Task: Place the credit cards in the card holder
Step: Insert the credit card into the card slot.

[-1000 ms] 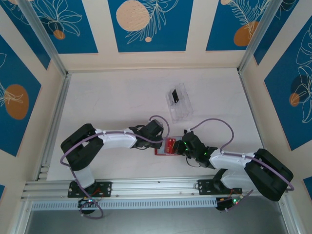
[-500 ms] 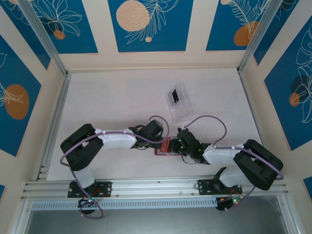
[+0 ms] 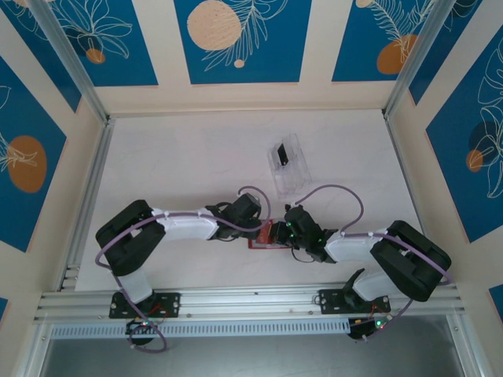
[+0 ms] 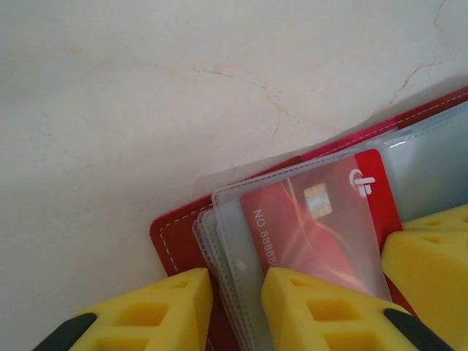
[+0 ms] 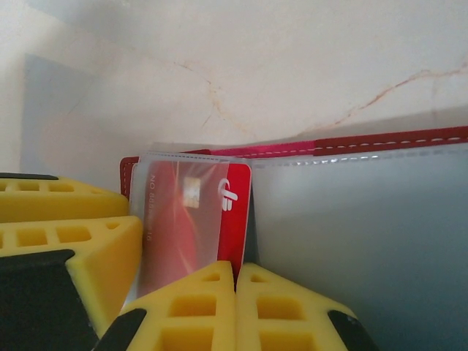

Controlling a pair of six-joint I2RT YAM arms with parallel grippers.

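The red card holder lies open on the table between both grippers, its clear sleeves fanned out. In the left wrist view my left gripper is open over the sleeve stack at the card holder's corner. The red credit card sits mostly inside the top sleeve. In the right wrist view my right gripper is shut on the bare edge of the red card, over the holder's grey inside. A black card stands in the clear tray. The teal-blue card is out of view.
The clear plastic tray stands behind the wallet, toward the middle back of the white table. Aluminium rails run along the left and right sides. The other gripper's yellow fingers crowd close to the card.
My right gripper has moved left toward the wallet with the red card, pushing it further into the sleeve. The left arm has hardly moved.
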